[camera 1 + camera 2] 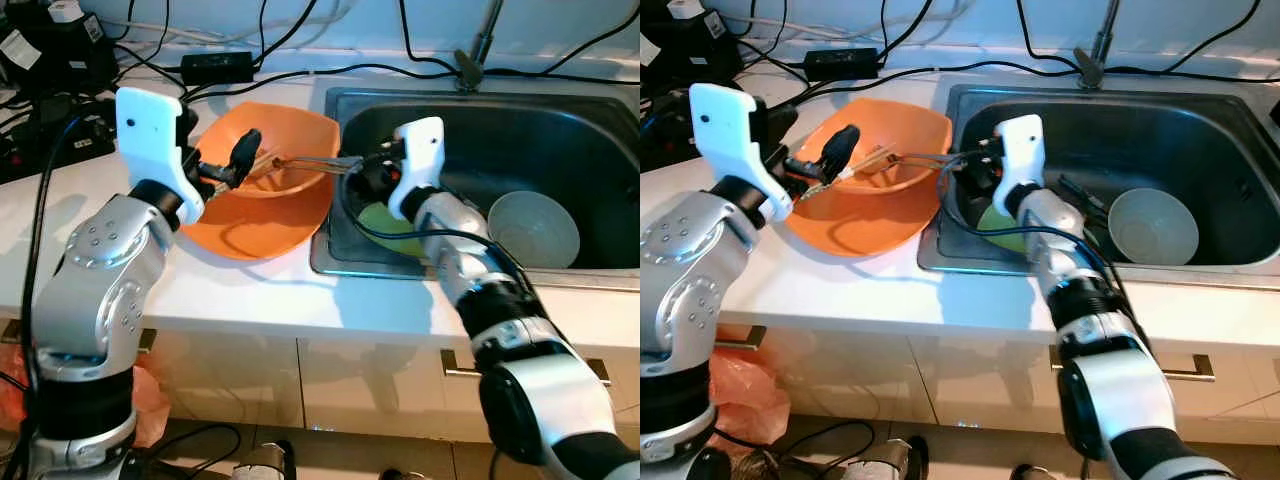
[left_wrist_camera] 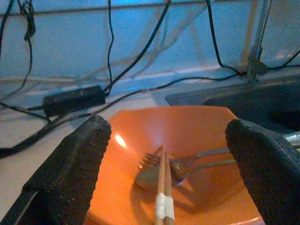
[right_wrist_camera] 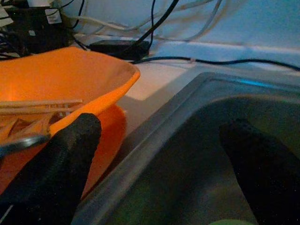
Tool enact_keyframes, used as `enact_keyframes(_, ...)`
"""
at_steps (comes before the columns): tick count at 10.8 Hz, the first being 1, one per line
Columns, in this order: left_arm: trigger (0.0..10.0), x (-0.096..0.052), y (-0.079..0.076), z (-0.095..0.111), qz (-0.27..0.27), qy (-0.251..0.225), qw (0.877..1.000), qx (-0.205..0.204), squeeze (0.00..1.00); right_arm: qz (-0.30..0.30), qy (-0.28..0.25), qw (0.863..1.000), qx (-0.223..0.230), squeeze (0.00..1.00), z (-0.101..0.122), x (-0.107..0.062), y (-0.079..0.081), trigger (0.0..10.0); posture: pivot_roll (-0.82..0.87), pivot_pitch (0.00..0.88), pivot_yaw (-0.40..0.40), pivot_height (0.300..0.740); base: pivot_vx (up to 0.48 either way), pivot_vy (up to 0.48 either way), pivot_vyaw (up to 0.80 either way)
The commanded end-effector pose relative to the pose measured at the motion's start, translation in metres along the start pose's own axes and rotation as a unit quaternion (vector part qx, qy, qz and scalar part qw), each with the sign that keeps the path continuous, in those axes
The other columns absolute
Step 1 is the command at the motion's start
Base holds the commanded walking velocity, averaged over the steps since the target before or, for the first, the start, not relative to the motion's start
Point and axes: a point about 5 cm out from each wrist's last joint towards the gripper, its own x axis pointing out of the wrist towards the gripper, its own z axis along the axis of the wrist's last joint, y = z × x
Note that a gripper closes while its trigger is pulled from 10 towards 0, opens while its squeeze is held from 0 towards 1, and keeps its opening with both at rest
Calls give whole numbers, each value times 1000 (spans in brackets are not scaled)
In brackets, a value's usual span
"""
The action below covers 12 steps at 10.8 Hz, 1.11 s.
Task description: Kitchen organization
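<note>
On the counter left of the sink [image 1: 590,130], the orange bowl [image 1: 262,215] holds chopsticks [image 2: 163,187], a fork [image 2: 185,158] and a spoon [image 2: 152,176], clearest from the left wrist. Left gripper [image 2: 171,154] hovers there, fingers apart; right gripper [image 3: 159,154], fingers apart, at the sink's near-left edge. Farther right lies a pale bowl [image 1: 533,229]. No legible writing.

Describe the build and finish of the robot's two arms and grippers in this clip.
Both arms have rounded silver metallic shells with dark black joint bands. Each wrist carries a flat white plastic housing. The left gripper and the right gripper each have two thick black fingers with a finely textured, grippy surface. A black cable loops along the right forearm.
</note>
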Motion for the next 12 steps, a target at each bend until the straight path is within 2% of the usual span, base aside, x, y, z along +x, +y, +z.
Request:
enact_keyframes(1, 10000, -4, 1, 2, 3, 3, 1000, 6, 0, 2, -8, 1000, 5, 0, 2, 3, 1, 10000, 259, 175, 42, 740, 0, 0, 0)
enact_keyframes(3, 10000, -6, 1, 1, 1, 11, 1000, 8, 0, 17, -10, 1000, 14, 0, -2, 4, 7, 10000, 264, 181, 46, 740, 0, 0, 0)
enact_keyframes(7, 10000, -5, 0, -2, -5, 23, 1000, 7, 0, 33, -16, 999, 13, 0, -3, 3, 8, 10000, 254, 178, 51, 740, 0, 0, 0)
enact_keyframes(9, 10000, -3, -2, -4, -21, 33, 999, 21, 0, 41, -15, 999, 11, 0, -6, 0, 9, 10000, 252, 171, 51, 740, 0, 0, 0)
enact_keyframes(11, 10000, 6, 7, -2, -14, 44, 998, 48, 0, 64, -9, 998, 0, 0, -9, -9, 8, 10000, 241, 163, 51, 740, 0, 0, 0)
enact_keyframes(12, 10000, 13, 11, 0, -15, 50, 997, 62, 0, 93, -7, 996, -13, 0, -10, -19, 9, 10000, 230, 159, 54, 740, 0, 0, 0)
